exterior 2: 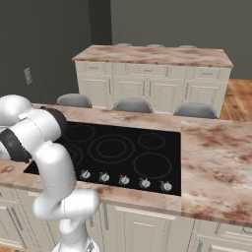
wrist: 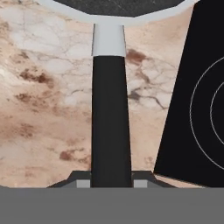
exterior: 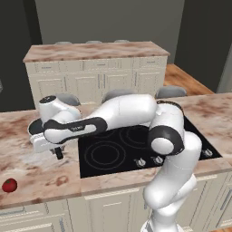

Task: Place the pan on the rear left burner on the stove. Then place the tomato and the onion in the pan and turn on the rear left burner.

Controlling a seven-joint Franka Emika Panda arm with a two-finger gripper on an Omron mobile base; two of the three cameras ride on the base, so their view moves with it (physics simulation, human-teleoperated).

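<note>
Marble counter (exterior: 41,176) running left to right, stove (exterior: 113,156) set flush into it, glossy black with grey rings and a knob row along the front edge. Arm folded low and reaching left, over the counter just beside the stove's left edge. Pan (exterior: 32,128) held up above the marble there, mostly hidden behind the wrist, dark rim visible. In the hand view, pan bowl at top, black handle (wrist: 110,122) coming straight down between the fingertips (wrist: 83,180). Gripper (wrist: 111,181) clamped narrow on the handle's end, one tip pressed to each side. Tomato (exterior: 9,185) alone near the counter's front left edge, well apart from pan.
</note>
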